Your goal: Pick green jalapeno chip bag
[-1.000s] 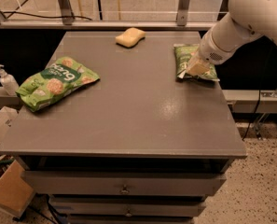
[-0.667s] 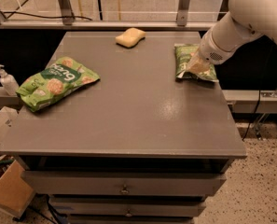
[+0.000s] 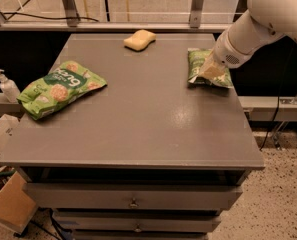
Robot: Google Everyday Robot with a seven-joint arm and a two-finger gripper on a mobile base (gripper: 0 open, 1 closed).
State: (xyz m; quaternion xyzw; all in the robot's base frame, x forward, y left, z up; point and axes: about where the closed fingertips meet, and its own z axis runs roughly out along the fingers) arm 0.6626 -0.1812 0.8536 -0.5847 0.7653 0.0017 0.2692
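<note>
The green jalapeno chip bag (image 3: 198, 65) lies flat near the right edge of the grey table (image 3: 138, 119), toward the back. It is olive green. My gripper (image 3: 211, 72) is down on the bag's right part, at the end of the white arm (image 3: 248, 29) that comes in from the upper right. The arm and gripper cover much of the bag's right half.
A brighter lime-green bag (image 3: 60, 86) with round cracker pictures lies at the table's left. A yellow sponge (image 3: 139, 39) sits at the back centre. A white pump bottle (image 3: 8, 85) stands off the table's left side. Cardboard boxes (image 3: 8, 204) are on the floor lower left.
</note>
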